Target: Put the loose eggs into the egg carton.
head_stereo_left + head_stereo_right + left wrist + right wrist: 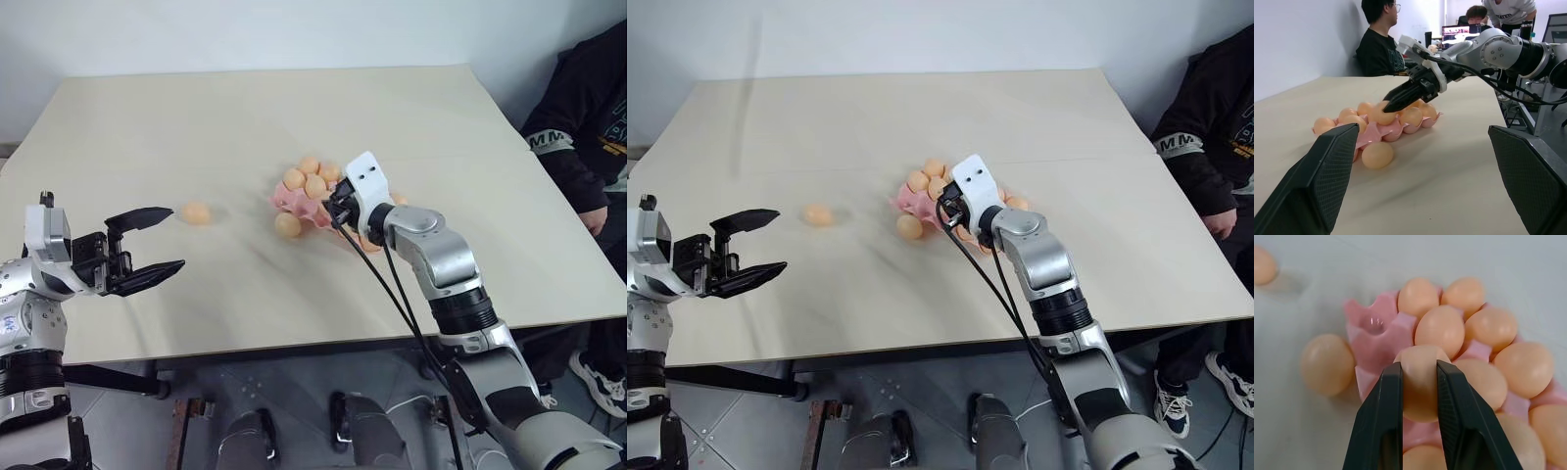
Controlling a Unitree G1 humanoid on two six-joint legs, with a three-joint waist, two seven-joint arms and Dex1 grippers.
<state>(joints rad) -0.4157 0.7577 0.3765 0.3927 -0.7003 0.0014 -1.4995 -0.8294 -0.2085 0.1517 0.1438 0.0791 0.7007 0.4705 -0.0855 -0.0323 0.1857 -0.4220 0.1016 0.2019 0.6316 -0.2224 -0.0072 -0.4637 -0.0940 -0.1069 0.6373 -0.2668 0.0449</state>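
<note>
The eggs (1442,330) look smooth with a soft satin sheen, and the pink egg carton (1376,335) looks like glossy moulded plastic. The counter (245,117) is pale, matt and smooth; the left end effector's fingers (1317,186) show finely textured black pads

Your right claw (1419,382) hangs over the egg carton (299,204), clamped on an egg (1420,382); packed eggs crowd all around beneath it. Some cups (1373,324) at the carton's left end stand free. A loose egg (287,225) touches that side. Bare desk (176,127) lies between the carton and the egg (197,212) nearer the left edge. A person (588,127) sits beyond the right edge.
</note>
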